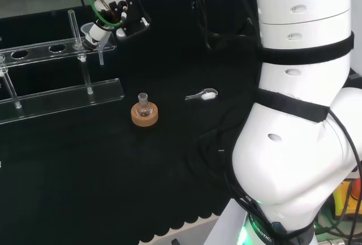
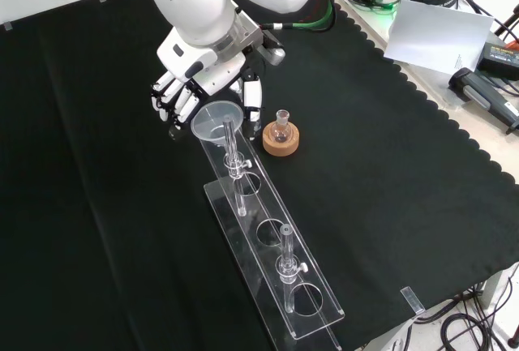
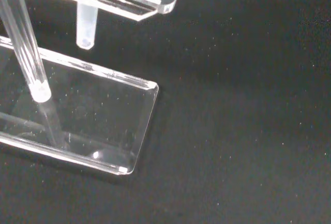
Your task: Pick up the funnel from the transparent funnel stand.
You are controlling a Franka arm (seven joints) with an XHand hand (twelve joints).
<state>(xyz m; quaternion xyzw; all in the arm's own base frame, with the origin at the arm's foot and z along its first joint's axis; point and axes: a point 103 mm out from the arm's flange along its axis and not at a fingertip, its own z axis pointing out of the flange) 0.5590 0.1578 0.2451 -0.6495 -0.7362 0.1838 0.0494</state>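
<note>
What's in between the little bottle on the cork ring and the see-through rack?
A fingertip of the hand: in the front view that and black cloth separate the small flask on its cork ring from the clear funnel stand.

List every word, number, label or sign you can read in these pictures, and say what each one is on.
No text can be read.
Funnel, stand, flask and cork ring: clear or plain, no markings.
Arm base: a strip of print, too small to read.
White sheet beyond the cloth in the front view: looks blank.
Hand: no label visible.
</note>
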